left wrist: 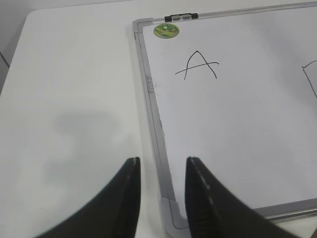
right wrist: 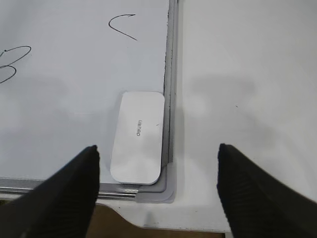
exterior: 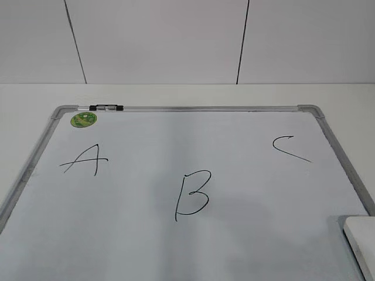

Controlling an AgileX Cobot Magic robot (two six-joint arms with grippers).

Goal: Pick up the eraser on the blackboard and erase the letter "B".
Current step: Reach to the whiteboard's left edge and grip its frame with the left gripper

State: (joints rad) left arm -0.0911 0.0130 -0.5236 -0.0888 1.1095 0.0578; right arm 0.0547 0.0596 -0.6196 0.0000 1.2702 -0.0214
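**Eraser untouched in the board's corner, the "B" still whole**

The blackboard is laid flat on the white surface, and every place below is given relative to it. The eraser is seen lying on the board's near right corner, its long side running along the right frame rail and its short end close to the near rail; it is parked there, it may be judged, to keep the writing area free. Only its corner is caught at the lower right edge of the exterior view.

The letter "B" is drawn about midway across the board and nearer the front edge, between the "A" on the left and the "C" on the right. No stroke of it is smudged, so the erasing can be judged not yet begun. A green sticker is fixed in the far left corner.

The right gripper is held above the near right corner with its jaws spread wide, wider than the eraser and partly off to its outer side; nothing is gripped. The left gripper is held over the near left corner, its jaws set narrowly apart astride the frame rail and empty, presumably kept clear of the work.
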